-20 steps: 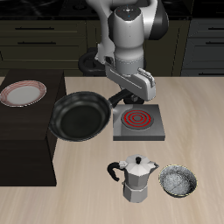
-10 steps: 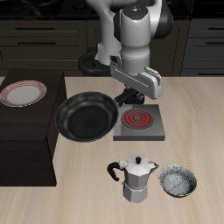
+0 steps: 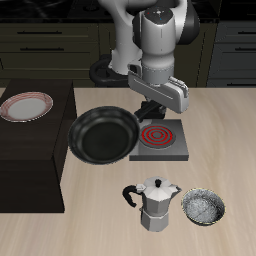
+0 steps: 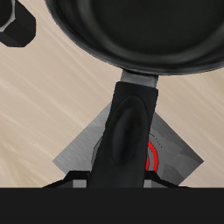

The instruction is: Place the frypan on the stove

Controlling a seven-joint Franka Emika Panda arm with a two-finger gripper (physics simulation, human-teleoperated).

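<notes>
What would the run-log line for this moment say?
claw: shut on frypan handle | frypan: held in the air, tilted, beside stove | stove: coil uncovered | step: frypan not yet on stove

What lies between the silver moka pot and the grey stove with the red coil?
Nothing: in the exterior view only bare wooden tabletop separates the silver moka pot from the grey stove.

I see the black frypan (image 3: 102,138) tilted in the air, its long handle over the stove (image 3: 160,141), a grey square plate with a red coil.
</notes>
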